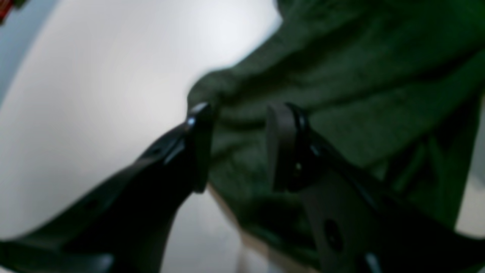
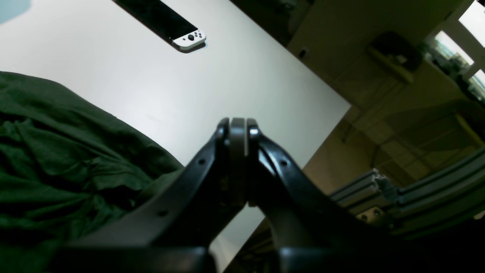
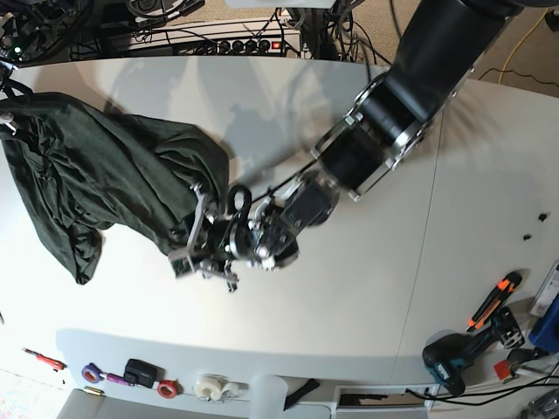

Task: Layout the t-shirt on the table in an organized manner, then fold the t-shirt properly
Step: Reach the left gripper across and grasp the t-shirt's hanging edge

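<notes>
- A dark green t-shirt (image 3: 96,179) lies crumpled on the left side of a white table (image 3: 349,288), seen from the base camera.
- The left claw (image 1: 237,146) is released, its jaws spread at the shirt's edge with cloth showing between them; no grip is visible.
- The right claw (image 2: 238,140) is clenched on the shirt, holding part of it up.
- A game console (image 2: 166,24) lies farther off.
- Tools sit along the near edge, including a drill (image 3: 463,353).

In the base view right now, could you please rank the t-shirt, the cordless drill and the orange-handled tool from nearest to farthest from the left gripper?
1. t-shirt, at the left gripper, image left.
2. orange-handled tool, far right.
3. cordless drill, lower right corner; close to the tool's distance, so hard to call.
</notes>
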Motion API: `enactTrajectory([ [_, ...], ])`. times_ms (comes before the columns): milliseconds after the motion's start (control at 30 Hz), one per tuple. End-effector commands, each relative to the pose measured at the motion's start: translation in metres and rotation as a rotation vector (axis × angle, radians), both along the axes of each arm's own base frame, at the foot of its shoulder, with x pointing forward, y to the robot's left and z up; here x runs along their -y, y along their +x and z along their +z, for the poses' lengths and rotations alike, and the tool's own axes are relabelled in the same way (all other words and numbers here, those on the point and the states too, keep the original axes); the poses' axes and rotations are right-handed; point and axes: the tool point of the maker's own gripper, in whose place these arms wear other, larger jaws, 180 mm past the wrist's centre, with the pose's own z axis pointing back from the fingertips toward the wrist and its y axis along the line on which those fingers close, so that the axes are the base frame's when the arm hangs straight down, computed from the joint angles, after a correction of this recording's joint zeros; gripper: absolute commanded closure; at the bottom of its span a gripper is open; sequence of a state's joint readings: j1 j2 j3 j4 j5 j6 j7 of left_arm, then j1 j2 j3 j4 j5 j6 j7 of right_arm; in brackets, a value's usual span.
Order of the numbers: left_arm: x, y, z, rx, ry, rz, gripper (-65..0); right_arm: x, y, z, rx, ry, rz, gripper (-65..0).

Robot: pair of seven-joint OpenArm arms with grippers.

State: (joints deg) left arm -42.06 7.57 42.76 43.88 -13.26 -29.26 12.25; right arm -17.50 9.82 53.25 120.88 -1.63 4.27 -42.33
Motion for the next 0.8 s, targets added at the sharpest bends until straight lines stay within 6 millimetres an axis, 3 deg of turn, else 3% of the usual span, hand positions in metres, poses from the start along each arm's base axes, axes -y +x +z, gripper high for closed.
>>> enactTrajectory([
  [0, 0.013, 0.009, 0.025, 0.043, -0.053, -0.019, -24.0, 0.001, 0.002, 0.017, 0.020, -0.059, 0.012, 0.0],
  [200, -0.019, 0.041, -0.010, 0.134, 0.068, 0.074, -24.0, 0.001, 0.003, 0.011, -0.006, -0.050, 0.030, 0.0],
  [333, -0.020, 0.032, -0.024, 0.106, 0.011, 0.088, -24.0, 0.000, 0.004, 0.010, 0.000, -0.045, 0.035, 0.0],
  [633, -0.016, 0.020, -0.030, 0.082, -0.135, 0.169, -24.0, -0.020, 0.018, -0.011, -0.005, 0.050, 0.149, 0.0],
  [767, -0.020, 0.017, -0.041, 0.061, -0.103, 0.198, -21.4, -0.021, 0.018, -0.011, -0.003, 0.051, 0.152, 0.0],
])
